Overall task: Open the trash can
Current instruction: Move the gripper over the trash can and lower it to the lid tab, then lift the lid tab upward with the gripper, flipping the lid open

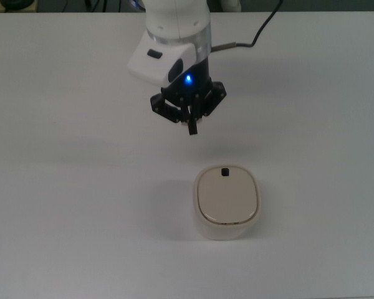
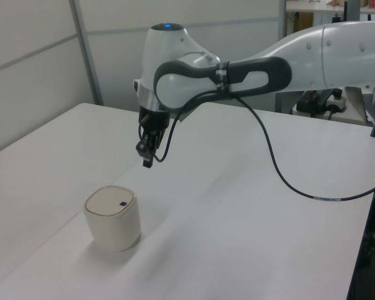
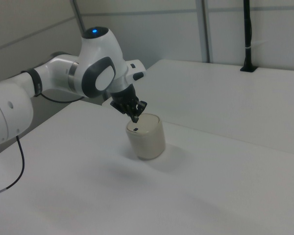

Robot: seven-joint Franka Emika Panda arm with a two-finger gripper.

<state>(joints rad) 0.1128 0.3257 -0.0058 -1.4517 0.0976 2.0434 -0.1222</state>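
Note:
The trash can is a small cream bin standing on the white table, lid flat and down, with a black push button at the lid edge nearest the arm. It also shows in the left view and the right view. My gripper hangs above the table, a short way from the button side of the bin and higher than its lid. Its fingers are pressed together into one black tip and hold nothing.
The white table spreads wide on all sides of the bin. A black cable droops from the arm over the table at the left view's right. A second white table adjoins along a seam.

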